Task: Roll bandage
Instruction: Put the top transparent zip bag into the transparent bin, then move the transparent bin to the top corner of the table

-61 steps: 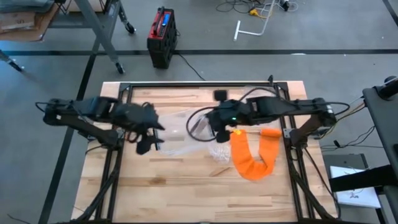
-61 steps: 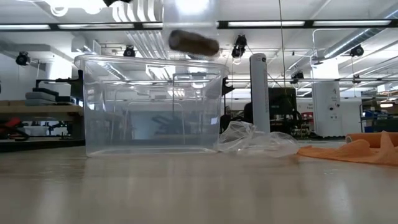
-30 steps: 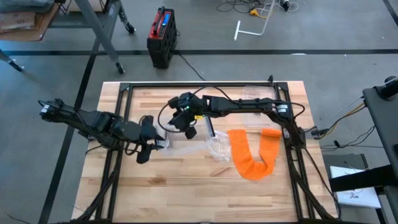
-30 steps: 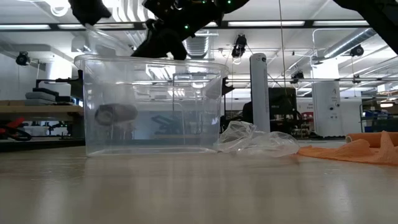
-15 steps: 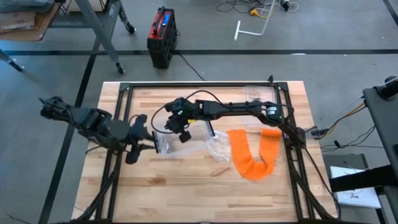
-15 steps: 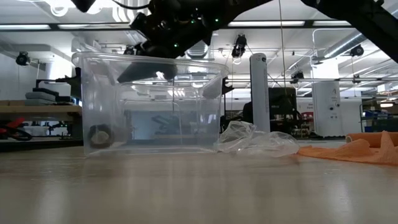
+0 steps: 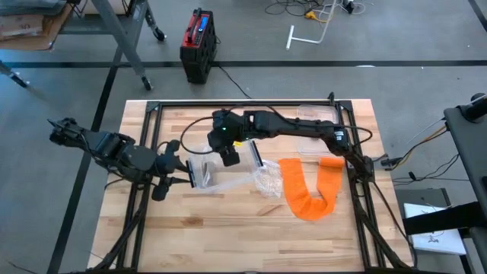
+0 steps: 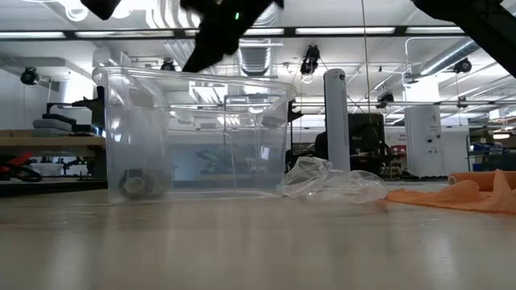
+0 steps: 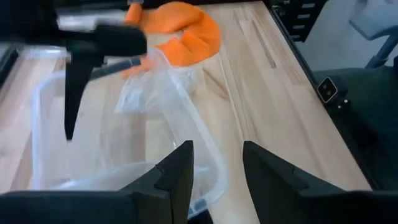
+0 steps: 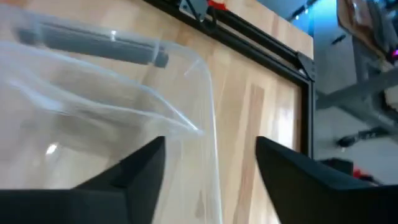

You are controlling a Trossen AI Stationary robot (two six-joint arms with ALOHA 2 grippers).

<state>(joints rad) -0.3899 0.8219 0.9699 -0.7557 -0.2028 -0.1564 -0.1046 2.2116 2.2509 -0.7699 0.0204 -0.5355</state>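
Seen from the table edge, a rolled bandage (image 8: pixel 143 184) lies on the floor of the clear plastic bin (image 8: pixel 193 137), crumpled plastic film (image 8: pixel 330 181) and orange cloth (image 8: pixel 463 196) beyond, while the left gripper (image 7: pixel 186 173) hangs part open above the bin's rim and the right gripper (image 7: pixel 230 154), fingers spread, hovers over it

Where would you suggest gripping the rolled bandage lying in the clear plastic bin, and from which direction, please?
I would come straight down through the open top of the clear bin, since its walls block any sideways approach. The bandage roll rests on the bin floor near the left gripper's end. Pinching across its rounded sides looks safest. The right gripper hangs open above the bin, probably better placed.
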